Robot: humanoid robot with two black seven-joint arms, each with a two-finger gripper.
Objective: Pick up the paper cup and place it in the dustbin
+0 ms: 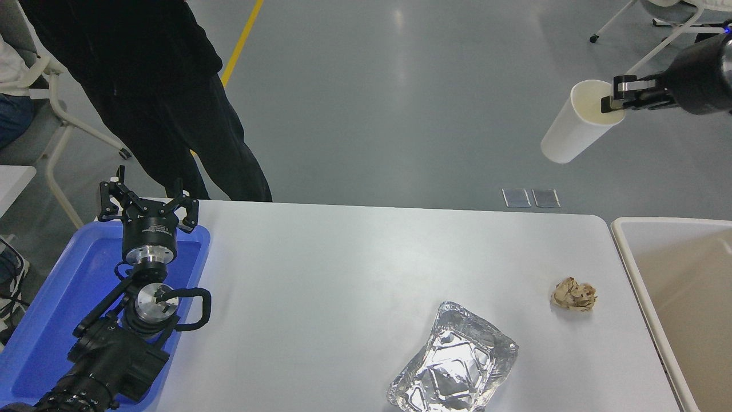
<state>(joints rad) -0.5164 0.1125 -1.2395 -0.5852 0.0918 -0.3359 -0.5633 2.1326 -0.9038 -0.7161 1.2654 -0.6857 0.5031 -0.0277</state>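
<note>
The right gripper (613, 98) pinches the cup (577, 126) by its rim, high above the worktop (354, 274), left of the bin (620, 240). The cup looks light and crushable; a gentle rim hold seems wise; the left gripper (147, 209) sits parked, spread wide.

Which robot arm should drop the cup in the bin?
The right one, I think. Its gripper already holds the paper cup by the rim, up near the dustbin. The left gripper is parked far away over the blue tray.
</note>
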